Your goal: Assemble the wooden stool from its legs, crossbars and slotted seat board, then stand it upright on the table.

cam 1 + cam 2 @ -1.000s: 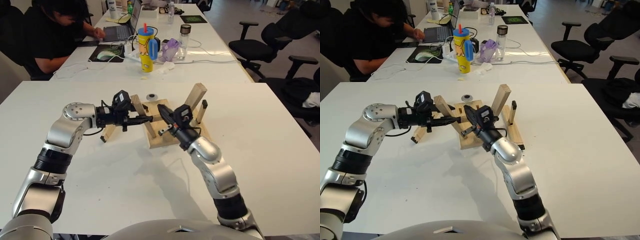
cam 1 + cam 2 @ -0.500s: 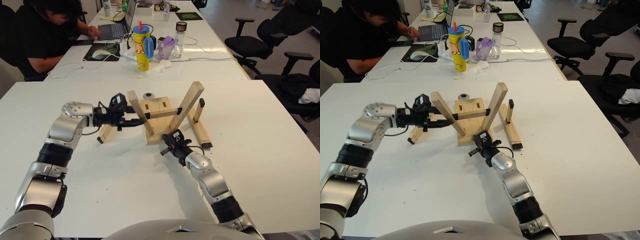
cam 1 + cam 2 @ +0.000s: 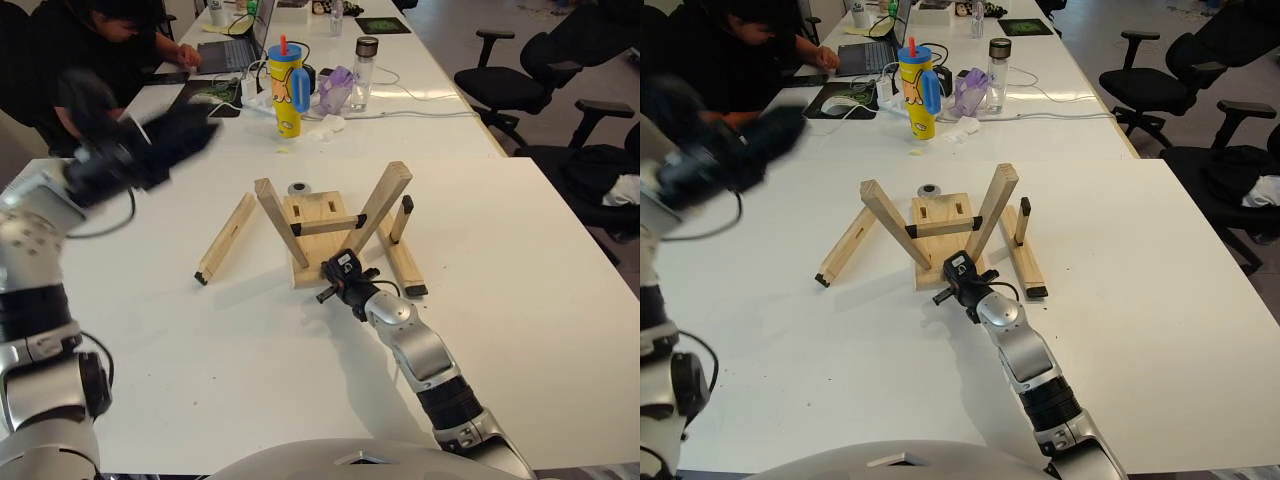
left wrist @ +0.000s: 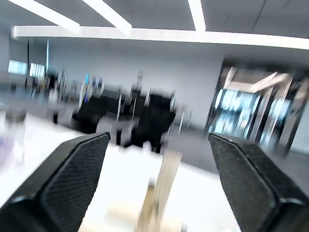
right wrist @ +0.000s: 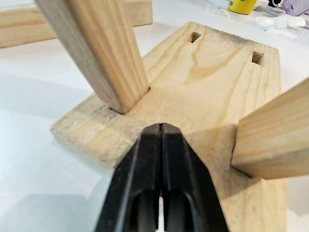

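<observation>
The slotted seat board (image 3: 318, 245) lies flat on the white table. Two legs (image 3: 276, 222) (image 3: 383, 205) stand slanted in its slots, joined by a crossbar (image 3: 326, 225). One loose leg (image 3: 226, 238) lies to the left. Another leg (image 3: 404, 264) lies to the right with a short bar (image 3: 400, 220) sticking up from it. My right gripper (image 3: 335, 268) is shut and empty, its tips (image 5: 161, 129) at the board's near edge between the two legs. My left gripper (image 3: 175, 140) is raised high at the far left, blurred, with its fingers (image 4: 72, 179) wide open and empty.
A small round part (image 3: 299, 189) lies just behind the board. On the table beyond stand a yellow cup (image 3: 287, 95) and a bottle (image 3: 366, 72), with a person at a laptop. Office chairs (image 3: 520, 80) stand to the right. Bare tabletop (image 3: 200, 340) surrounds the stool parts.
My left gripper has come away from the left leg and swung up and to the left, open. My right gripper dropped from above the board to its near edge.
</observation>
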`<state>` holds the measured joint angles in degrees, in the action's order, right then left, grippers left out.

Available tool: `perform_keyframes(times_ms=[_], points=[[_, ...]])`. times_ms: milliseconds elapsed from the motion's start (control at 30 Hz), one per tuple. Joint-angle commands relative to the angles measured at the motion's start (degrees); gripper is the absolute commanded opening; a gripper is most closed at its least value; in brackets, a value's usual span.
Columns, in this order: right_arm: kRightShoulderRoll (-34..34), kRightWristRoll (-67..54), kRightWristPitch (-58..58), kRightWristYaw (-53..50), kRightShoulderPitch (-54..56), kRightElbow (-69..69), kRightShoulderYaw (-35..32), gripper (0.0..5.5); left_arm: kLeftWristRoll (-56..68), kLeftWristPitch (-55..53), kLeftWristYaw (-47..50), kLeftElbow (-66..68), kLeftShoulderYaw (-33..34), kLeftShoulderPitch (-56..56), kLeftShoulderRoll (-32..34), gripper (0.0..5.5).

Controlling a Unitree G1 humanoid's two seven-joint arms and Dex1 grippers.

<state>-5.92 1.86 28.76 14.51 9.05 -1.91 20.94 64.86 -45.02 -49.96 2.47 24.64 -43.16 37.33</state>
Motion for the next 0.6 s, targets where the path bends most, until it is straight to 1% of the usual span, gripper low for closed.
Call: perform_keyframes(times_ms=[33,100,167,200,233,267,300,333,367,433,500,567,600], points=[[-1.6,0.6,5.8,2.3,-5.1,7.4,2.4,0.0,-3.0,4.1,15.9,-2.7,-4.5,-10.8,-10.4,3.78],[-1.4,0.8,5.6,2.2,-4.8,7.9,2.7,0.0,-10.5,2.8,19.4,-4.4,-14.8,-4.2,-14.3,3.78],[-1.1,1.0,5.5,2.3,-4.2,8.5,3.0,0.0,-17.9,0.0,21.7,-5.6,-26.1,5.9,-14.6,3.78],[-1.0,1.0,5.5,2.4,-4.0,8.8,3.2,0.0,-22.0,-0.4,22.0,-6.5,-32.3,12.0,-13.3,3.78],[-0.8,1.1,5.5,2.4,-3.7,9.1,3.4,0.0,-24.9,-1.0,22.6,-6.7,-35.9,16.3,-12.5,3.78],[-0.8,1.1,5.6,2.5,-3.4,9.5,3.5,0.0,-28.6,0.1,25.0,-5.6,-37.0,19.3,-12.3,3.78],[-0.8,1.1,5.8,2.5,-3.2,9.7,3.5,0.0,-31.6,2.9,26.8,-4.9,-36.1,20.3,-12.2,3.78],[-0.8,1.1,5.9,2.4,-3.1,9.8,3.4,0.0,-32.4,6.6,28.6,-4.5,-32.6,18.9,-13.3,3.78],[-0.7,1.0,6.0,2.2,-3.2,9.8,3.2,0.0,-33.1,11.1,30.2,-4.3,-28.8,16.1,-14.5,3.78],[-0.2,0.7,5.3,1.7,-3.2,10.2,2.5,0.0,-33.7,17.7,31.7,-6.0,-24.0,9.8,-16.1,3.78],[0.2,0.5,2.6,1.7,-2.9,11.2,2.0,0.0,-35.1,22.2,35.5,-10.1,-20.7,5.4,-17.9,3.78],[0.9,-0.2,-1.1,1.9,-2.8,11.4,1.2,0.0,-35.4,24.4,39.1,-14.6,-18.0,4.9,-19.8,3.78],[1.2,-0.5,-1.6,2.3,-2.8,11.4,1.1,0.0,-37.0,24.3,41.3,-17.2,-17.7,6.4,-20.1,3.78]])
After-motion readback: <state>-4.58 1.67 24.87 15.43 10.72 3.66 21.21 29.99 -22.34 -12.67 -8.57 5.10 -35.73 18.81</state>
